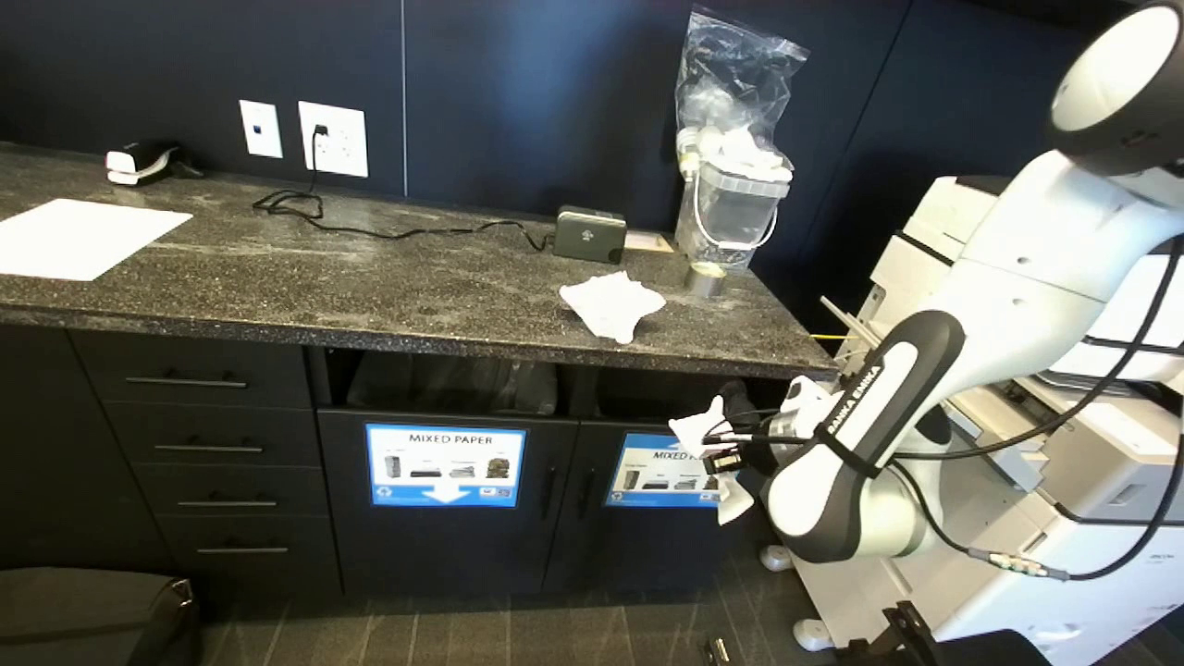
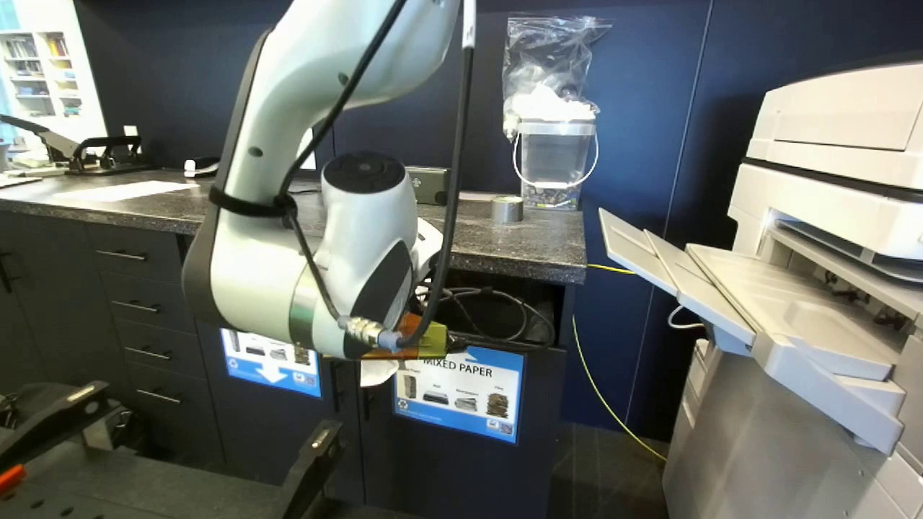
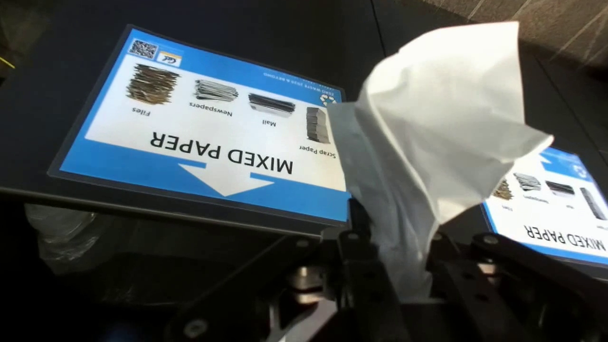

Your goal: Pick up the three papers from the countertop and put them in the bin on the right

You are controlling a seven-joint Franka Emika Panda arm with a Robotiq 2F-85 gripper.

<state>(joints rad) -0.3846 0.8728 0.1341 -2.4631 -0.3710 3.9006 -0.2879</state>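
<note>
My gripper (image 1: 720, 459) is shut on a crumpled white paper (image 1: 733, 501). In the wrist view the jaws (image 3: 399, 237) pinch its narrow end, and the paper (image 3: 441, 109) fans out beyond them. The held paper's edge (image 2: 378, 372) shows below the arm. The gripper is in front of the right bin (image 1: 661, 546), near its sign and below its opening. The right bin's sign (image 2: 461, 393) reads MIXED PAPER. A second crumpled paper (image 1: 610, 305) lies on the countertop (image 1: 416, 287) near its front edge. A flat white sheet (image 1: 88, 239) lies at the far left.
The left bin (image 1: 449, 546) has the same sign. A tape roll (image 1: 706, 279), a small dark box (image 1: 590, 235) with a cable and a clear bucket (image 1: 735, 208) stand on the counter. A stapler (image 1: 139, 165) is at the back left. A printer (image 2: 807, 288) stands right of the cabinet.
</note>
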